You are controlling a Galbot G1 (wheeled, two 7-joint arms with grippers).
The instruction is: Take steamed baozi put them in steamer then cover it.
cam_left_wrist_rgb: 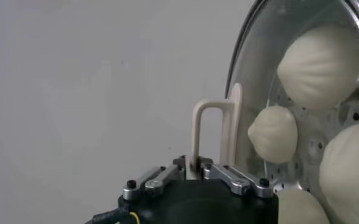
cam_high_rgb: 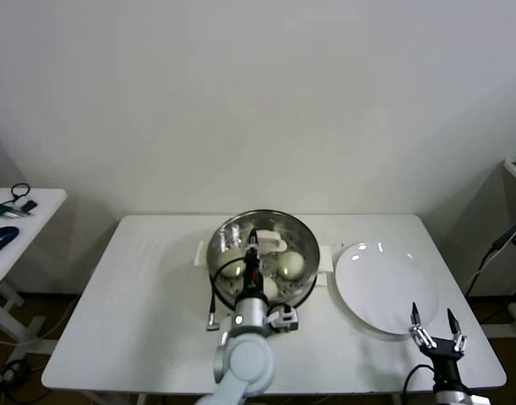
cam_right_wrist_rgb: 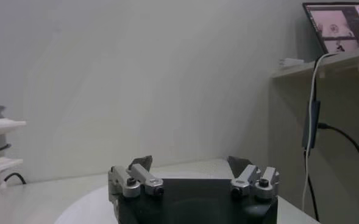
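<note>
Covering is nearly done: the left gripper (cam_left_wrist_rgb: 194, 172) pinches the cream handle of the clear glass metal-rimmed cover (cam_left_wrist_rgb: 301, 73), seated on the shiny steel steamer (cam_high_rgb: 225, 239) over cream-white baozi (cam_left_wrist_rgb: 321, 65). Next, release and lift clear. The right gripper (cam_high_rgb: 433, 327) waits spread near the flat white plate (cam_high_rgb: 384, 283).

A: The steamer (cam_high_rgb: 219, 245)?
B: Polished, mirror-bright steel. The cover (cam_left_wrist_rgb: 270, 55) is clear, glossy glass; its handle (cam_left_wrist_rgb: 213, 131) is matt cream plastic.
A: The baozi (cam_left_wrist_rgb: 322, 64)?
B: Smooth, pleated, matt dough.
</note>
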